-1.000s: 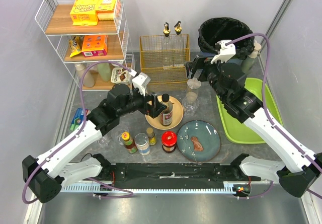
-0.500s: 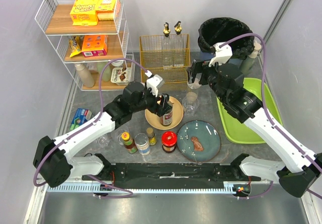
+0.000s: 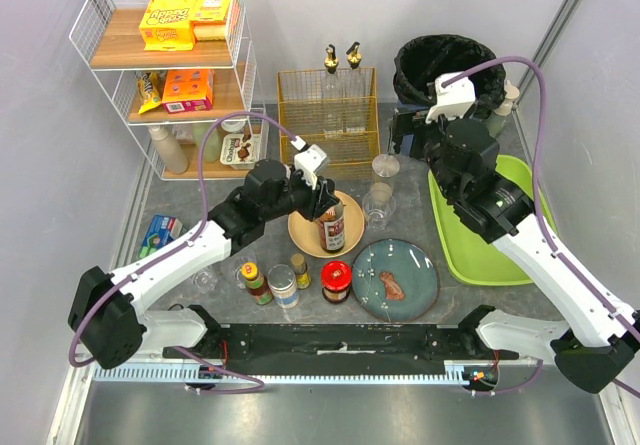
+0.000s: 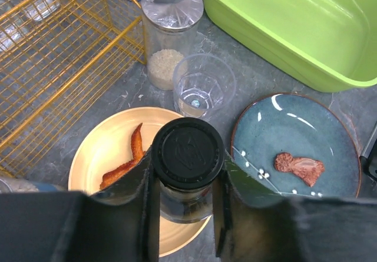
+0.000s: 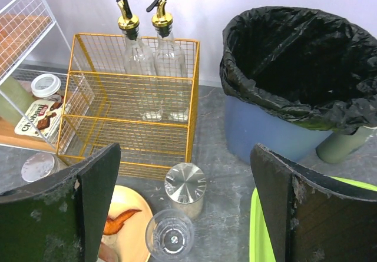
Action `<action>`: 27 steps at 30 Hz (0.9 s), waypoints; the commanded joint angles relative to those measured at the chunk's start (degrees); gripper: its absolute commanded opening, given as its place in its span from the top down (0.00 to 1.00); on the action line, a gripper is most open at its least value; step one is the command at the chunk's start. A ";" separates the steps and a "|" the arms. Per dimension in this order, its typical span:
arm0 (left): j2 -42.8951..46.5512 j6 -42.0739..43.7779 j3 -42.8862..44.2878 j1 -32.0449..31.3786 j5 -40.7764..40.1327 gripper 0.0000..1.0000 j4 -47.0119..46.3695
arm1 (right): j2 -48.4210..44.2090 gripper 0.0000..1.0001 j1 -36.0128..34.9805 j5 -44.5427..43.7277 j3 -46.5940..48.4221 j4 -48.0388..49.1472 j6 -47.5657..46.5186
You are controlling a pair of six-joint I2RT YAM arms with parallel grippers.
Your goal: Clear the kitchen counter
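Counter (image 3: 410, 220) filled the top view from 9 to 3 o'clock, dark, mottled and fixed; it looked hard and stiff, with nothing on it to grip, so clearing it meant gripping the items, and many stood on it; bottle (image 4: 187, 156) stood near the centre on a yellow plate (image 4: 103, 156), beside an orange scrap (image 4: 126, 159); left gripper (image 4: 184, 173) was clamped on the bottle's neck just under the black cap, one finger each side, no gap showing; right gripper (image 5: 184, 162) hung with jaws wide apart and empty, at 1 o'clock of the bottle, over a jar (image 5: 185, 182) and a glass (image 5: 171, 235); blue plate (image 4: 330, 132) lay at 5 o'clock of the bottle with a brown scrap (image 4: 299, 166) on it; tray (image 3: 500, 255) lay at 3 o'clock, bin (image 5: 294, 56) at 1, basket (image 5: 135, 97) at 12, rack (image 3: 160, 75) at 10; small jars and a can (image 3: 283, 287) stood in a row at 6 to 7 o'clock.

Bottle was probably glass and part full: fairly heavy, smooth, breakable; the neck seemed the best hold, since the cap's rim would check a slip; held so high it might swing, so a slow, straight lift seemed wise; the plate beneath might shift.
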State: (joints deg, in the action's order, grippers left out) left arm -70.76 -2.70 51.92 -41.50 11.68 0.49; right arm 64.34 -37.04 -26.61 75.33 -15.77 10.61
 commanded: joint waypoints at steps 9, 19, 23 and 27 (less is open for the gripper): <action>0.89 1.12 9.41 -0.78 -8.43 0.98 -1.11 | -0.26 0.02 -0.14 -3.45 3.95 0.13 -4.11; 1.59 1.82 27.08 -0.87 -9.39 0.98 7.68 | -1.23 0.02 -0.05 -3.98 4.65 0.30 -5.87; 0.02 1.56 33.14 -0.87 -12.99 0.98 7.68 | -2.20 0.02 -0.14 -2.49 6.14 0.65 -6.04; -6.04 -0.63 42.97 -0.87 -24.21 0.98 8.90 | -1.85 0.02 -0.05 -0.99 7.55 0.92 -6.74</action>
State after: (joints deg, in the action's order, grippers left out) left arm -72.88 -2.50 84.03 -42.26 -0.64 14.98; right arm 63.72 -37.01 -29.23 79.31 -16.43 5.50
